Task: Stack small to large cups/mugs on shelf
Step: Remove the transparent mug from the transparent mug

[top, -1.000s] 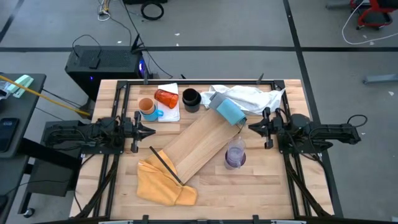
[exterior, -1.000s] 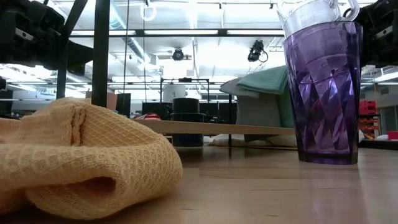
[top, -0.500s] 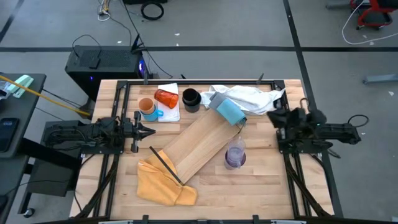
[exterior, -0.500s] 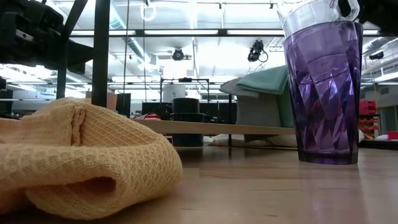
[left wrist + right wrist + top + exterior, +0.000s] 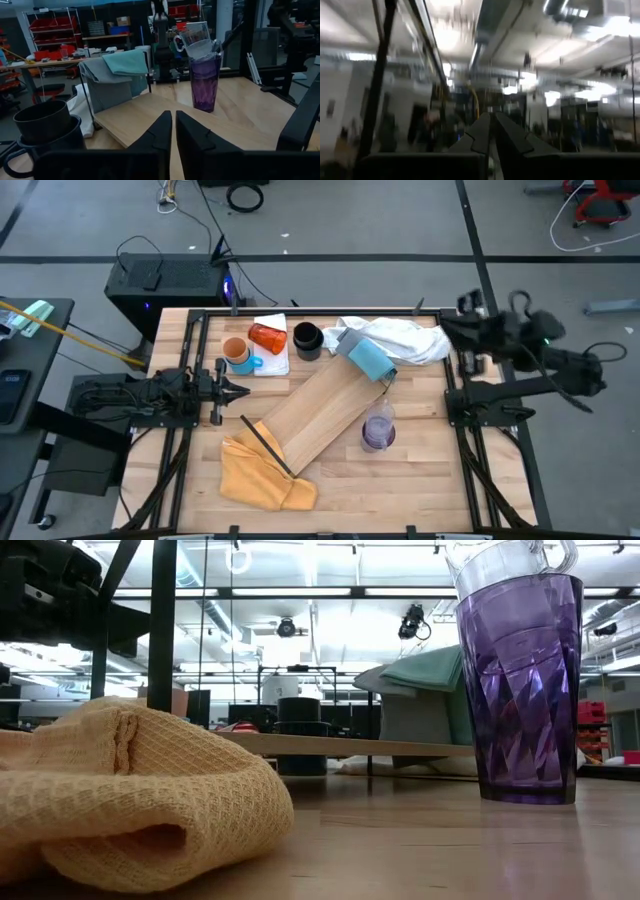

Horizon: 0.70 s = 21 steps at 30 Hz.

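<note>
The pale wooden shelf [image 5: 318, 415] lies slantwise across the table's middle. A purple tumbler [image 5: 378, 428] with a clear cup inside stands by its right edge. At the far left, a blue mug [image 5: 240, 355] holding an orange cup stands beside a white pad, and a red-orange tumbler [image 5: 267, 336] lies on its side there. A black mug [image 5: 307, 340] stands beside them. My left gripper [image 5: 243, 390] is shut, level, at the table's left. My right gripper [image 5: 447, 330] is shut and raised high over the far right corner, holding nothing.
Grey and pale-blue cloths hang over a rack at the shelf's far end, beside a white cloth [image 5: 400, 335]. A yellow cloth [image 5: 262, 472] is bunched at the near left, with a black rod [image 5: 265, 445] across it. Bare wood lies near right.
My right gripper has risen from above the table's right edge to much higher, and has tipped upward. Its fingers stay shut. The cups, the shelf and my left arm have kept still.
</note>
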Available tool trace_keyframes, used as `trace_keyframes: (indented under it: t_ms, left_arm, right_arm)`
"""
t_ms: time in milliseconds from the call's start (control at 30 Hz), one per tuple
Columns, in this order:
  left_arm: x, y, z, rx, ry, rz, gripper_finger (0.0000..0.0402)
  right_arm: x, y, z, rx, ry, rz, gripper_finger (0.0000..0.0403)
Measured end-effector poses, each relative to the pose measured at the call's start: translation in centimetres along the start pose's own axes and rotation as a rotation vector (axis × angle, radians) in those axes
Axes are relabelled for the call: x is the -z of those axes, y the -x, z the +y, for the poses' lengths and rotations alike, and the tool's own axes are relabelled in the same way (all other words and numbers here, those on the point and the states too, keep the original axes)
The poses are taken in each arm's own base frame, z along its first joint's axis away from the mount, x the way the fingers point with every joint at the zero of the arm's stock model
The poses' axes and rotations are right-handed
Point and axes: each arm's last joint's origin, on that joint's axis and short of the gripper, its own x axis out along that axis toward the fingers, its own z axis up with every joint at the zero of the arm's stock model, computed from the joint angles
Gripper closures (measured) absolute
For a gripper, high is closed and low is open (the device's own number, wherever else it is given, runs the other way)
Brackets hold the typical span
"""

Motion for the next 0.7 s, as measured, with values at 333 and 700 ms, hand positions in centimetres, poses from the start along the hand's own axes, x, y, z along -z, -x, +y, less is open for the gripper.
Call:
trace_keyframes:
  t_ms: [333, 700]
  left_arm:
    - [-0.6, 0.0, 0.1, -0.006, 0.0, -0.061, 0.0374]
    - [-4.0, 0.8, 0.4, -0.048, -0.04, -0.414, 0.0363]
  right_arm:
    - [-2.3, -10.1, -1.9, -0.115, -0.13, 0.498, 0.0368]
    - [-1.3, -12.4, -3.4, -0.102, -0.237, 0.63, 0.0368]
